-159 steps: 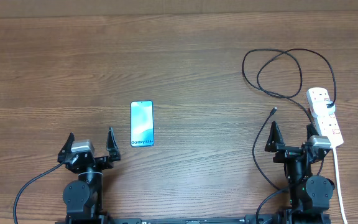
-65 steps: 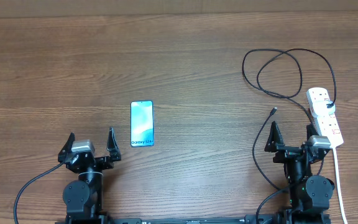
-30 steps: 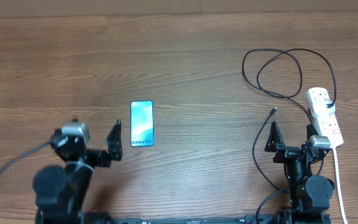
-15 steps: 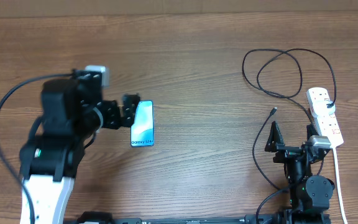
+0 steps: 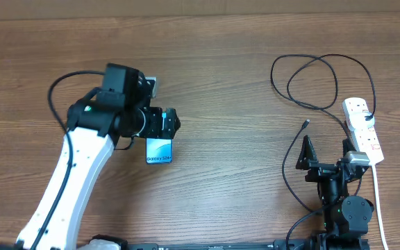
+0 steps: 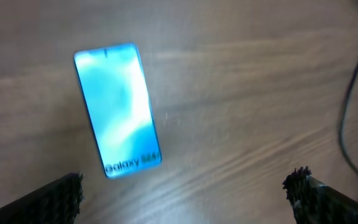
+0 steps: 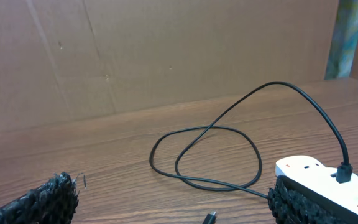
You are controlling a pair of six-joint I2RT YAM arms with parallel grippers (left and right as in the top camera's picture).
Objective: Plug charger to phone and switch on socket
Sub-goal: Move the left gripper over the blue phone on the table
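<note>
Left gripper (image 5: 170, 123) over the phone (image 6: 118, 109), fingers spread wide.
Right gripper (image 5: 325, 153), also spread apart, sits near the socket (image 5: 362, 128).

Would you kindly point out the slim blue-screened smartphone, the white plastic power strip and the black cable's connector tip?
slim blue-screened smartphone (image 6: 118, 109): left wrist view, screen centre.
white plastic power strip (image 5: 361, 126): overhead view, mid-body.
black cable's connector tip (image 5: 305, 124): overhead view, free end.

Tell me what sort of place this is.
Likely a robot test bench in a lab or workshop: a left arm and right arm mounted at a wooden table, with a cardboard backdrop behind.
</note>
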